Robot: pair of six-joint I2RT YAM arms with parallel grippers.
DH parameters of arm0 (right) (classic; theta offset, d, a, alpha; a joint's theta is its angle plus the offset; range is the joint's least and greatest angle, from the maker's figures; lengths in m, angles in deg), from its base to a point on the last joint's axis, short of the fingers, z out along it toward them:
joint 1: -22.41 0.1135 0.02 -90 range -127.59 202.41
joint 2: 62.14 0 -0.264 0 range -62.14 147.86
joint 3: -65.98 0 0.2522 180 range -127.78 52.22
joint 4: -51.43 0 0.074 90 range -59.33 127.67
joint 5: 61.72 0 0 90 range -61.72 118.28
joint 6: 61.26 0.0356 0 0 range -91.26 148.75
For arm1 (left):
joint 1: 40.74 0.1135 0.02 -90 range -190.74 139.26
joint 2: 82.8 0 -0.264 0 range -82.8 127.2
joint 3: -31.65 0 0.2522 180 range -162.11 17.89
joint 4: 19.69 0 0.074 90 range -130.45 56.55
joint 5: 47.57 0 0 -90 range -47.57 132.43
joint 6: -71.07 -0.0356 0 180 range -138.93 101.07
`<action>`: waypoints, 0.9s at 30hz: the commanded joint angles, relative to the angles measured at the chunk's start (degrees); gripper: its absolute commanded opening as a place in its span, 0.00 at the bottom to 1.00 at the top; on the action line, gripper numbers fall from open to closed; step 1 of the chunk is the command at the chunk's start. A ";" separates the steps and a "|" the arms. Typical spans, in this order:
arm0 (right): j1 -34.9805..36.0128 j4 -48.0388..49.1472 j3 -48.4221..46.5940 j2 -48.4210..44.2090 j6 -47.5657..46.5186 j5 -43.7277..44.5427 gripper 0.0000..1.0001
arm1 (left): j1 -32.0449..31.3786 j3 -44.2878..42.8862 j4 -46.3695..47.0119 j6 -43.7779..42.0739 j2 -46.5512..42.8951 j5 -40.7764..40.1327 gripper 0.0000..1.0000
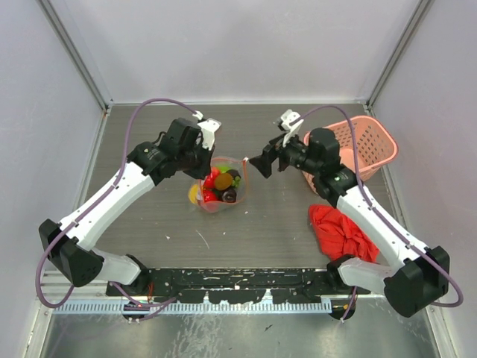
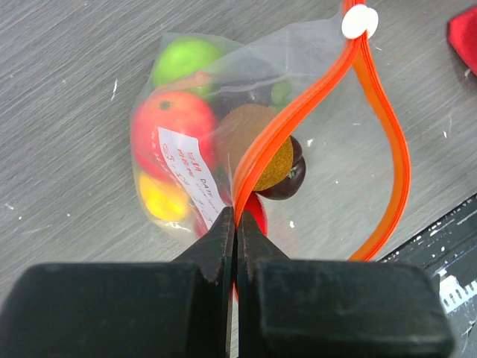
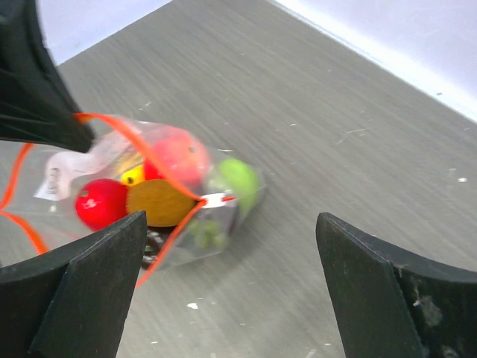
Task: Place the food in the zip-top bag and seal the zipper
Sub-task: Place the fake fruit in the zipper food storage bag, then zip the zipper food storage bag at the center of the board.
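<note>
Judging by how things lie, the loading part looks done: the fruit (image 1: 212, 179), in red, green, yellow, brown and a dark piece, sits inside the clear bag (image 2: 182, 156), which lies mid-surface between the two arms. What is left is the sealing. The orange zipper (image 2: 298, 112) gapes in a wide loop, its two strips meeting only at the ends, with the white slider (image 2: 360, 22) at the far end from the left arm. The left pincer (image 2: 237, 224) is clamped tight on the zipper at the near end, pinching only one strip. The right pincer (image 1: 261, 165) stands wide and holds nothing, hovering just beside the slider end of the bag. Closing the loop probably calls for a pinch run along the strip. The surface (image 1: 149, 134) is grey wood-grain board with small white flecks. A pink basket (image 1: 365, 142) stands at its far right and a crumpled red cloth (image 1: 339, 231) lies nearer the right arm. Plain white walls (image 1: 238, 45) on metal framing close in the space.
</note>
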 commanded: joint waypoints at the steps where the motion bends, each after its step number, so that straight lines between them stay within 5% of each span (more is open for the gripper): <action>1: -4.04 4.28 2.06 -0.87 -8.18 -10.77 0.99 | 0.30 0.20 4.50 -5.20 -2.42 5.99 0.00; 9: -7.49 3.16 4.48 3.28 -24.87 -22.00 0.93 | 0.30 1.82 5.06 -8.52 -2.99 8.52 0.00; 14: -7.55 1.10 2.87 7.14 -31.69 -28.08 0.81 | 0.30 2.22 5.46 -9.02 -3.15 8.48 0.00; 27: -4.96 3.51 1.34 12.60 -35.76 -31.43 0.65 | 0.22 2.31 5.55 -9.03 -2.43 9.71 0.00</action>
